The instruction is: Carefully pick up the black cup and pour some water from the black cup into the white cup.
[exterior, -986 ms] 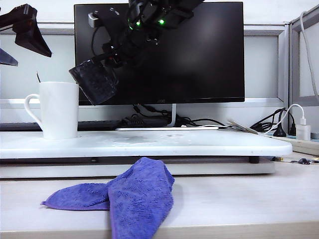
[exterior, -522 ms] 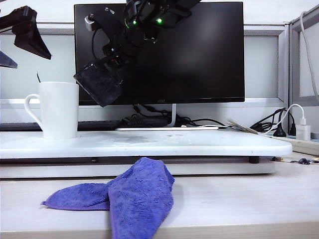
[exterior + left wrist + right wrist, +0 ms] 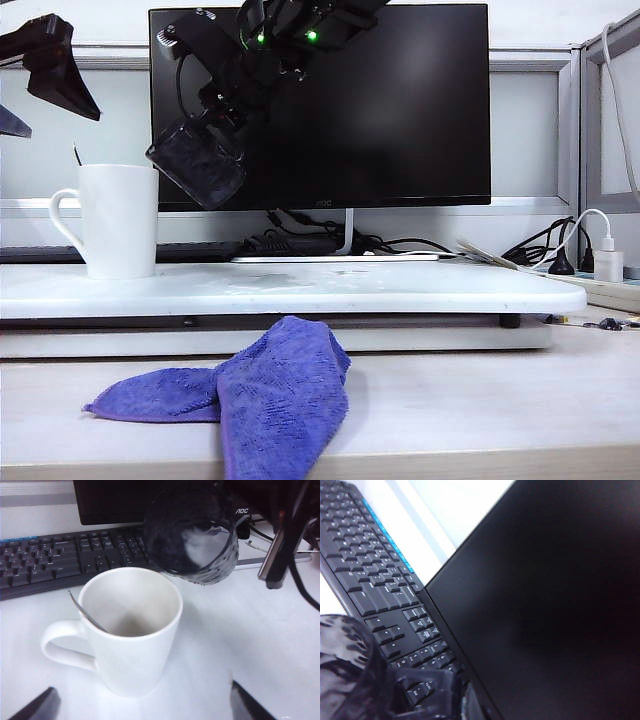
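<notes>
The right gripper (image 3: 215, 115), in the upper left, holds the black cup (image 3: 197, 163) tilted, mouth toward the white cup (image 3: 118, 220) just beside. The left gripper (image 3: 142, 707) waits wide open near it.

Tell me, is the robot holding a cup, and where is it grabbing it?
Yes. The right gripper holds the black cup, tilted above the white cup; the exact grip spot is hidden. The left gripper is open and empty.

Right hand (image 3: 427, 692) blurred behind black cup (image 3: 350, 675) (cup cut by frame edge).
</notes>
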Tool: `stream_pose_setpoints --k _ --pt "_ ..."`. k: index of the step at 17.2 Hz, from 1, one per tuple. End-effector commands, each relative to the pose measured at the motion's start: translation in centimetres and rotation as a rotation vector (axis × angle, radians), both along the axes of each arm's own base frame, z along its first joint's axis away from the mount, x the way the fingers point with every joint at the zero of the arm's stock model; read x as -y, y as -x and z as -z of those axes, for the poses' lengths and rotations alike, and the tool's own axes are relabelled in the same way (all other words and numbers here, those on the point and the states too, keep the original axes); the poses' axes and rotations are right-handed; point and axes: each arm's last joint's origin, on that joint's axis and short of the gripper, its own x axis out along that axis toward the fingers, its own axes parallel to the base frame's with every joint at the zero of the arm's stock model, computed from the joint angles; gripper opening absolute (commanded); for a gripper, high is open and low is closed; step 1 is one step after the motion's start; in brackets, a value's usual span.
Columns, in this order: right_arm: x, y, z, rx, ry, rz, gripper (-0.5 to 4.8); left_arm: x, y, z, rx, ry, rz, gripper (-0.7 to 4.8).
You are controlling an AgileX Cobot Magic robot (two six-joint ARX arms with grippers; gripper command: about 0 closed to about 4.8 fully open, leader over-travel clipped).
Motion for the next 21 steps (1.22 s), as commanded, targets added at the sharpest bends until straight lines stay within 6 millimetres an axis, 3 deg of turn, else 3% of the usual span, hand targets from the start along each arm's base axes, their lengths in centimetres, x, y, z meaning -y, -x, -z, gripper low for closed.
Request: stream_pose_setpoints --k 1,21 --pt "-0.1 0.4 -1.8 0.087 -0.046 -0.005 -0.05 0.0 0.0 -0.2 0.002 -0.004 0.000 4.79" --pt "-1.2 1.3 -2.1 0.245 0.119 0.000 -0.05 -0.1 0.1 0.0 -0.020 -0.007 -0.006 4.79"
